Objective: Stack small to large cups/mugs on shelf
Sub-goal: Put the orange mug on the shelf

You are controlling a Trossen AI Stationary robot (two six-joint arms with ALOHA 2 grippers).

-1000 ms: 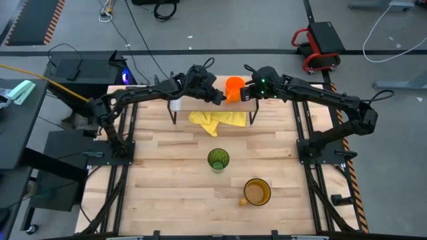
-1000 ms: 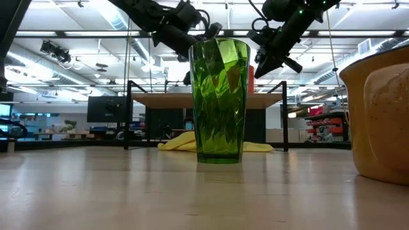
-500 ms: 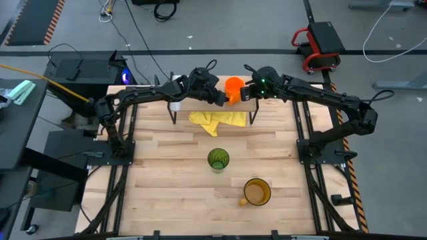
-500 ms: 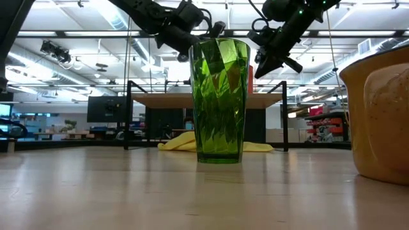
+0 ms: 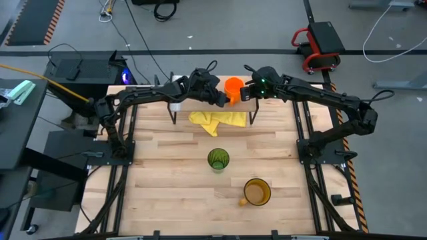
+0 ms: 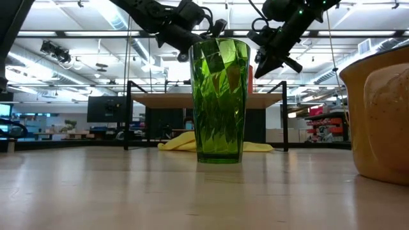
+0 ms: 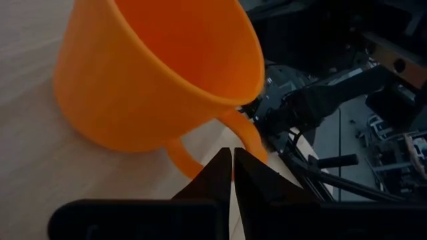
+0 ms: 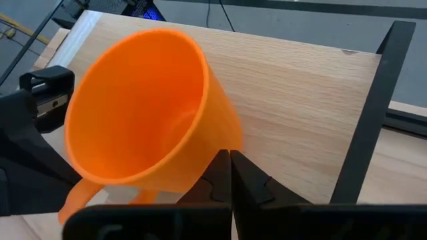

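Amber-yellow and translucent, the wide mug (image 5: 256, 192) is found nearest the bench's (image 5: 167, 193) front edge, well in front of the shelf (image 5: 200, 105). The dark green tumbler (image 5: 218, 159) is seen upright between that mug and the shelf. A yellow cloth (image 5: 215, 120) is spread on the bench under the shelf's plank. On the plank, toward the end away from the whitish strip (image 5: 176, 105), the small orange mug (image 5: 233, 89) is set upright (its handle (image 7: 215, 150) turned toward the left arm). The left hand (image 5: 223, 99) is placed just beside that handle, fingers pressed together with nothing between them. The right hand (image 5: 245, 94) is placed close against the mug's opposite side, fingers likewise together and empty. Both hands are held above the shelf top in the low view.
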